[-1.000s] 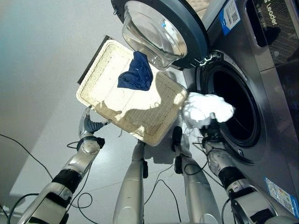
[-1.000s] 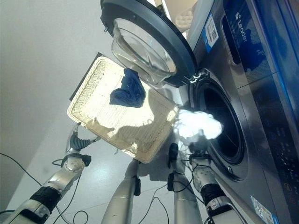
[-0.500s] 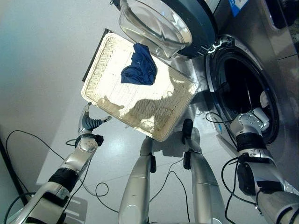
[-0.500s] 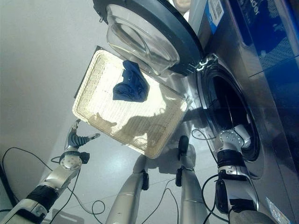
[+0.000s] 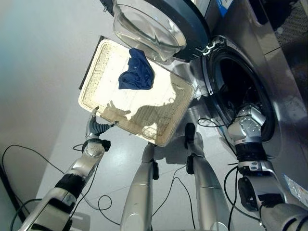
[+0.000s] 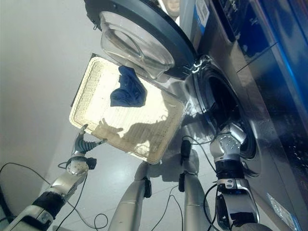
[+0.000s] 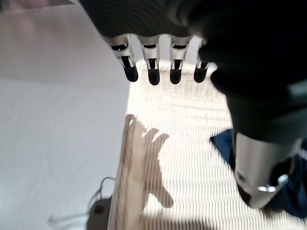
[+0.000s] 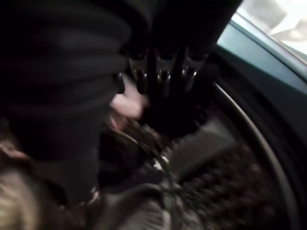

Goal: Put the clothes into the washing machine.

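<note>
Inside the round dark opening of the grey front-loading washing machine (image 5: 240, 91), the right hand (image 8: 160, 72) reaches deep into the drum; its fingers hang fairly straight with nothing seen between them, though the dim wrist view leaves that unsure, so I judge a garment is just being let go there. Beside the machine, below its swung-open glass-bowled door (image 5: 154, 26), lies the shallow cream woven rectangular basket (image 5: 110, 127) with a crumpled dark blue garment (image 5: 137, 76) near the edge closest to the door. The left hand (image 5: 96, 129) hovers at the basket's far corner from the machine, fingers straight and relaxed, holding nothing. Next, one hand must reach across the basket for the blue garment.
</note>
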`<state>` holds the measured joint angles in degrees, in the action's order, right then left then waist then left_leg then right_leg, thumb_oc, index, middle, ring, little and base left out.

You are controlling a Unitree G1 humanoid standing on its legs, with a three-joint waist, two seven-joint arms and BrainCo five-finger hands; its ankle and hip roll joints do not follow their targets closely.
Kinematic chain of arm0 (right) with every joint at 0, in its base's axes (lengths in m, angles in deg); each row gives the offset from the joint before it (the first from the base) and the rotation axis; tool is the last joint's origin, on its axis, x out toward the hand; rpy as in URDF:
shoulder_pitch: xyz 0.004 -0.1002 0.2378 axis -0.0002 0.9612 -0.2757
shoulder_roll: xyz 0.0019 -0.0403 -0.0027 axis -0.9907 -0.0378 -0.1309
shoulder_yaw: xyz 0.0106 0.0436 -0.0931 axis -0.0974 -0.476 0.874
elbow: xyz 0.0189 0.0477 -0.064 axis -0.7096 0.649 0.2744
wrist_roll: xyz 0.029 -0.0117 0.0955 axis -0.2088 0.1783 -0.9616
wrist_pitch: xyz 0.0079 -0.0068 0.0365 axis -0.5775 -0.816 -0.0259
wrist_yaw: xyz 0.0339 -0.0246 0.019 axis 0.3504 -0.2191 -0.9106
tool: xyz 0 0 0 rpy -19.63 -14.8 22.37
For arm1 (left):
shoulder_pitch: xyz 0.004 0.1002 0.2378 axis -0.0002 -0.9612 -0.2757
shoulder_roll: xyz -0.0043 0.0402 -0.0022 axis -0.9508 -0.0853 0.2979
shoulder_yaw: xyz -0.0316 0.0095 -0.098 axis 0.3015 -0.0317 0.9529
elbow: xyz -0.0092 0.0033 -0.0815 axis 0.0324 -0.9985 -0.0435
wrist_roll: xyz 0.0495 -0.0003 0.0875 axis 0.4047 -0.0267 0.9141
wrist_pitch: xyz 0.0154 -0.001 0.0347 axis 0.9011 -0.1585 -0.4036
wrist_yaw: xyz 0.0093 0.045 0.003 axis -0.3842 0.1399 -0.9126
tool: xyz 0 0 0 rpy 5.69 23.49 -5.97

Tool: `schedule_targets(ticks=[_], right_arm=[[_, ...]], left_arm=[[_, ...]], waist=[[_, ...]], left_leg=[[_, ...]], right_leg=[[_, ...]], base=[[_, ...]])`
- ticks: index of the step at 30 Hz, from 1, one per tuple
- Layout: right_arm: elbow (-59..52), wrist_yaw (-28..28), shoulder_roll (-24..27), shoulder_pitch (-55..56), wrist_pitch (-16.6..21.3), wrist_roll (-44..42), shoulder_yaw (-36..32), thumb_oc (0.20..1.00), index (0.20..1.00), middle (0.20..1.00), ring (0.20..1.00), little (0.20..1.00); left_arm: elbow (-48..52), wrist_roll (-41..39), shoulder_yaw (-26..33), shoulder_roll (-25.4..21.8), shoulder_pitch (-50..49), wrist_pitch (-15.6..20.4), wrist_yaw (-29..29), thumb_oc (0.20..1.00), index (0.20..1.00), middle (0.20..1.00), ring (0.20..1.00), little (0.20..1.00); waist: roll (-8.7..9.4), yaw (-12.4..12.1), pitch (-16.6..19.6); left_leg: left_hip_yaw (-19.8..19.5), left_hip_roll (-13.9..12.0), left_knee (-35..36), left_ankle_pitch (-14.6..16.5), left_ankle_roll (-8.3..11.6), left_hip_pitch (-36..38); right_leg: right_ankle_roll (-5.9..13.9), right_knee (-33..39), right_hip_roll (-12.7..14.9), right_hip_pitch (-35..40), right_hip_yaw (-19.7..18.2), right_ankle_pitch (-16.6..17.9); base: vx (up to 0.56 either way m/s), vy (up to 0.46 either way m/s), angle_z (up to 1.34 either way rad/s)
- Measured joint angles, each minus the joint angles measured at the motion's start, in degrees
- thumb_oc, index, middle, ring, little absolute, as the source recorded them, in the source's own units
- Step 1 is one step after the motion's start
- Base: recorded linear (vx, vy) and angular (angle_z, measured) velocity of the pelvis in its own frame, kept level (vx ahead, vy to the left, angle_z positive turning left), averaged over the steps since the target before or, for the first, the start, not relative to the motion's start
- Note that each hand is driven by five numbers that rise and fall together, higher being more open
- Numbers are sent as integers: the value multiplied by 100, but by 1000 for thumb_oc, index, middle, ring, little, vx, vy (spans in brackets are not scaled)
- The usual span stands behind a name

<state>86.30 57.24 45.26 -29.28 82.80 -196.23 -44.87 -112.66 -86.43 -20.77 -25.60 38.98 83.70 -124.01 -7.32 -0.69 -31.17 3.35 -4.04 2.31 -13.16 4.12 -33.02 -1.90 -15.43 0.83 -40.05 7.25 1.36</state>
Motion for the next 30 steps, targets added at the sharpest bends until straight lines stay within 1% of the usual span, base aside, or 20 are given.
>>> schedule_targets(ticks=[2, 3, 4, 5, 7, 9, 12, 13, 14, 15, 16, 17, 18, 19, 21, 22, 23, 24, 28, 30], right_arm=[[211, -401, 31, 49, -197, 0, 73, 1000, 1000, 1000, 1000, 1000], [417, -774, 138, 32, -317, 0, 225, 1000, 1000, 1000, 1000, 1000], [516, -956, 225, 27, -430, 0, 397, 1000, 1000, 1000, 1000, 1000], [561, -985, 248, 10, -488, 0, 445, 1000, 1000, 1000, 1000, 1000], [698, -1348, 365, 111, -587, 33, 781, 1000, 1000, 1000, 1000, 1000], [664, -1481, 241, 240, -653, 219, 938, 1000, 1000, 1000, 1000, 1000], [673, -1535, -37, 640, -767, 701, 1125, 1000, 1000, 1000, 1000, 1000], [696, -1485, -99, 870, -835, 996, 1291, 1000, 1000, 1000, 1000, 1000], [696, -1443, -101, 994, -875, 1177, 1378, 1000, 1000, 1000, 1000, 1000], [699, -1323, -108, 1211, -995, 1494, 1539, 1000, 1000, 1000, 1000, 1000], [698, -1272, -108, 1273, -1045, 1624, 1624, 1000, 1000, 1000, 1000, 1000], [694, -1169, -108, 1390, -1144, 1881, 1765, 1000, 1000, 1000, 1000, 1000], [694, -1127, -109, 1416, -1201, 1974, 1830, 1000, 1000, 1000, 1000, 1000], [671, -1029, -144, 1544, -1263, 2213, 1978, 1000, 1000, 1000, 1000, 1000], [655, -925, -97, 1598, -1425, 2675, 2274, 1000, 1000, 1000, 1000, 1000], [641, -888, -106, 1613, -1495, 2845, 2396, 1000, 1000, 1000, 1000, 1000], [631, -837, -128, 1650, -1603, 3180, 2587, 1000, 1000, 1000, 1000, 1000], [631, -837, -128, 1650, -1603, 3180, 2587, 1000, 1000, 1000, 1000, 1000], [607, -757, -31, 1769, -1889, 4078, 3044, 1000, 1000, 1000, 1000, 1000], [567, -795, 99, 1761, -1999, 4523, 3255, 1000, 1000, 1000, 1000, 1000]], left_arm=[[38, 164, -46, 11, 122, 114, -151, 1000, 1000, 1000, 1000, 1000], [13, 279, -34, -26, 285, 173, -314, 1000, 1000, 1000, 1000, 1000], [-8, 303, -33, -102, 441, 199, -421, 1000, 1000, 1000, 1000, 1000], [-25, 302, -32, -137, 539, 215, -461, 1000, 1000, 1000, 1000, 1000], [-32, 310, -34, -248, 902, 225, -580, 1000, 1000, 1000, 1000, 1000], [-68, 315, -49, -384, 1051, 218, -647, 1000, 1000, 1000, 1000, 1000], [-162, 323, -43, -397, 1190, 97, -691, 1000, 1000, 1000, 1000, 1000], [-245, 398, -66, -373, 1262, -21, -705, 1000, 1000, 1000, 1000, 1000], [-319, 474, -85, -348, 1277, -87, -713, 1000, 1000, 1000, 1000, 1000], [-413, 529, -93, -334, 1342, -232, -736, 1000, 1000, 1000, 1000, 1000], [-469, 529, -94, -334, 1374, -282, -738, 1000, 1000, 1000, 1000, 1000], [-622, 531, -113, -319, 1471, -428, -746, 1000, 1000, 1000, 1000, 1000], [-673, 530, -126, -325, 1540, -487, -747, 1000, 1000, 1000, 1000, 1000], [-751, 531, -160, -299, 1668, -644, -796, 1000, 1000, 1000, 1000, 1000], [-996, 533, -186, -262, 1844, -908, -924, 1000, 1000, 1000, 1000, 1000], [-1069, 531, -186, -260, 1917, -1008, -970, 1000, 1000, 1000, 1000, 1000], [-1194, 527, -187, -241, 2016, -1156, -1035, 1000, 1000, 1000, 1000, 1000], [-1194, 527, -187, -241, 2016, -1156, -1035, 1000, 1000, 1000, 1000, 1000], [-1537, 508, -186, -146, 2497, -1680, -1135, 1000, 1000, 1000, 1000, 1000], [-1783, 475, -136, -199, 2684, -1915, -1130, 1000, 1000, 1000, 1000, 1000]], waist=[[1, 21, 0], [1, 71, 1], [1, 137, 1], [1, 136, 1], [3, 213, 2], [12, 318, 6], [67, 410, 27], [78, 481, 31], [102, 483, 43], [156, 532, 65], [168, 594, 67], [192, 690, 63], [211, 726, 61], [250, 822, 62], [398, 842, 70], [450, 902, 56], [484, 969, 58], [484, 969, 58], [611, 1142, 63], [765, 1081, 76]], left_leg=[[58, -2, -23, 1, 0, 42], [106, 8, -29, 1, 0, 45], [113, 20, -25, 1, 0, 40], [113, 28, -20, 2, 0, 41], [118, 51, -16, 10, -4, 46], [121, 51, -20, 74, -64, 44], [156, 115, -89, 114, -108, -21], [227, 144, -119, 128, -127, -46], [276, 153, -145, 142, -140, -71], [350, 171, -177, 164, -138, -124], [376, 182, -189, 163, -140, -164], [416, 193, -192, 162, -142, -232], [436, 198, -197, 161, -144, -265], [452, 212, -208, 159, -148, -314], [579, 208, -273, 208, -204, -359], [609, 207, -320, 235, -209, -386], [625, 213, -358, 247, -213, -421], [625, 213, -358, 247, -213, -421], [721, 195, -551, 371, -219, -560], [774, 193, -644, 446, -192, -628]], right_leg=[[5, 24, 2, 58, 6, -3], [5, 47, 11, 72, -9, -3], [5, 57, 23, 77, -4, -3], [5, 60, 29, 78, -3, -3], [5, 61, 48, 85, -23, -3], [5, 58, 39, 73, -30, -3], [57, 9, 51, -16, -136, -20], [116, 3, 68, -53, -215, -19], [137, -6, 79, -92, -243, -7], [172, -32, 89, -188, -340, 19], [186, -46, 99, -228, -352, 28], [225, -44, 112, -309, -373, 58], [230, -43, 119, -354, -386, 77], [223, -47, 110, -423, -462, 102], [225, -69, 99, -518, -572, 133], [222, -76, 94, -541, -609, 140], [224, -77, 98, -564, -626, 145], [224, -77, 98, -564, -626, 145], [207, -97, 79, -690, -728, 160], [203, -184, 82, -828, -778, 163]], base=[[-4, 8, 3], [0, 0, 0], [-10, 39, 1], [-7, 40, 3], [-9, 42, 3], [-5, 42, 0], [14, 50, -9], [-2, 58, -14], [-2, 62, -24], [-2, 53, -19], [-2, 43, -17], [-3, 55, -8], [2, 79, -11], [6, 84, -18], [9, 53, -25], [14, 62, -16], [11, 44, -7], [16, 49, -7], [21, 55, -12], [22, 42, -23]])
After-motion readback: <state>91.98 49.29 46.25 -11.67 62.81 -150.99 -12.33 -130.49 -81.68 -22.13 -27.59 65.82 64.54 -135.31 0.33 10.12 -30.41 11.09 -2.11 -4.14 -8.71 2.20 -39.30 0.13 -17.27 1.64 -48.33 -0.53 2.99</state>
